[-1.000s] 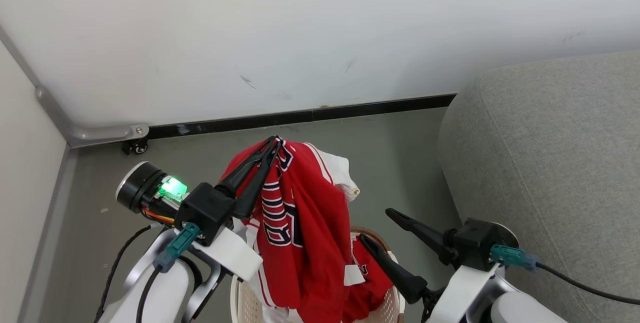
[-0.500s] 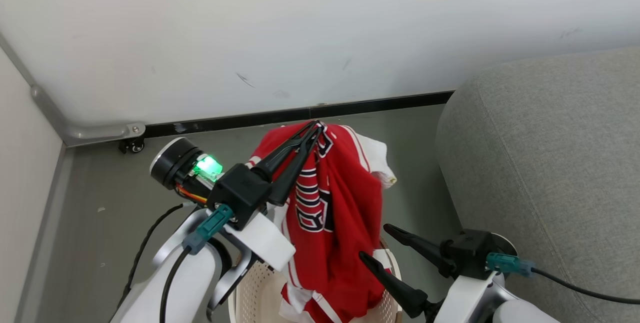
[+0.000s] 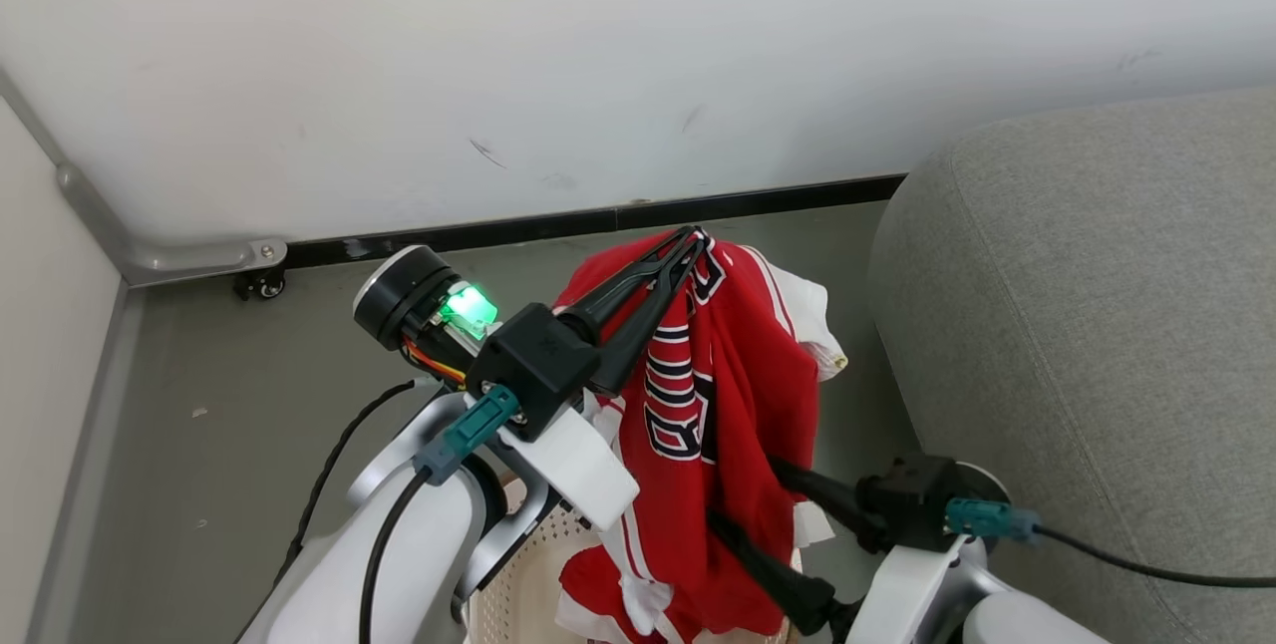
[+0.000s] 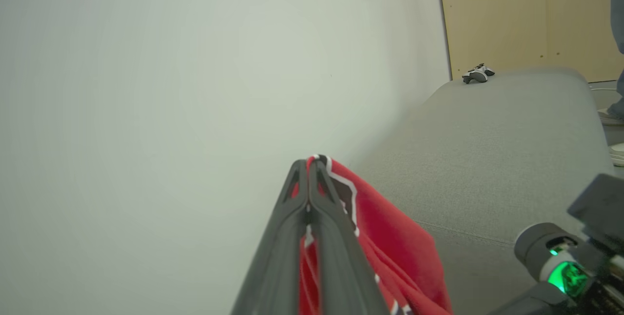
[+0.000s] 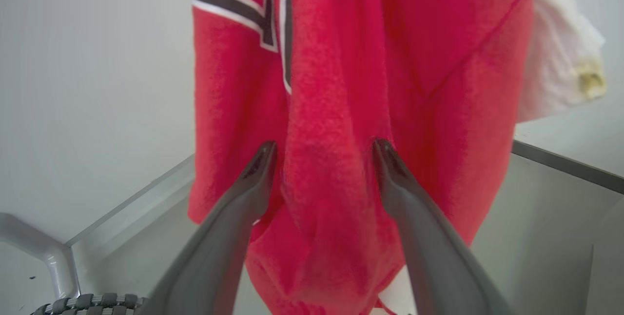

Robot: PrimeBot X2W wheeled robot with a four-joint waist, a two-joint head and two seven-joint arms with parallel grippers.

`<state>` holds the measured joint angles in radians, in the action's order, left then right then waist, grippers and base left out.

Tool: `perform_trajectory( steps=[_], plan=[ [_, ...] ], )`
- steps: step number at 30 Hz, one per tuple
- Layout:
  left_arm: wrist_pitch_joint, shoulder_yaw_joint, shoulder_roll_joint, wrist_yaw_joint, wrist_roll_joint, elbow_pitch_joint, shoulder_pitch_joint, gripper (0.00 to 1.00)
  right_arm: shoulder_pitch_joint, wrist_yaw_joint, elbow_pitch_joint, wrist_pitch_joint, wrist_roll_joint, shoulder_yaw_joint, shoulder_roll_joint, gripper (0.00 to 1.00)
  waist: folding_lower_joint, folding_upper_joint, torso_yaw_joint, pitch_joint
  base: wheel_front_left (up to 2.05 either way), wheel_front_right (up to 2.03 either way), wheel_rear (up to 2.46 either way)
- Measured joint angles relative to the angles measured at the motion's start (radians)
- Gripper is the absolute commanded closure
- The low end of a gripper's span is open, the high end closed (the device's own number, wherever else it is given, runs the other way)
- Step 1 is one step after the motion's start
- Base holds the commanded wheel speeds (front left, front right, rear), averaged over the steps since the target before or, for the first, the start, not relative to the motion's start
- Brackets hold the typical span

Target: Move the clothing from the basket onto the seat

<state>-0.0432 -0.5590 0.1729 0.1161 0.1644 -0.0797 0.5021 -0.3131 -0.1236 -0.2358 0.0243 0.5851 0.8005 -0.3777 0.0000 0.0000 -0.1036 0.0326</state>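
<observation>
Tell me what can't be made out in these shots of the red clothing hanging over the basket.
- Head view: inside of the basket, hidden by the hanging clothing and cut off by the bottom edge.
- Head view: the lettering, folded over, unreadable.
- Left wrist view: small dark-and-white object on the seat, too small to identify.

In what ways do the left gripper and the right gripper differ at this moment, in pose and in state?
The left gripper has its jaws shut on the top of the clothing; the right gripper has its jaws open around a hanging fold.
The left gripper is raised high above the basket; the right gripper sits lower, at the clothing's lower part.
Both have long dark fingers.
</observation>
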Motion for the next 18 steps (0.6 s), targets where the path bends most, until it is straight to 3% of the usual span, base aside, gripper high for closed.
perform_trajectory(
  steps=[18],
  plan=[
    [0.018,-0.032,-0.017,0.004,0.022,-0.035,0.021,1.0,-0.084,0.0,-0.156,0.078,-0.05,0.04,0.066,0.01,0.0,0.0,0.013,-0.023,0.0,0.0,0.0]
  ],
)
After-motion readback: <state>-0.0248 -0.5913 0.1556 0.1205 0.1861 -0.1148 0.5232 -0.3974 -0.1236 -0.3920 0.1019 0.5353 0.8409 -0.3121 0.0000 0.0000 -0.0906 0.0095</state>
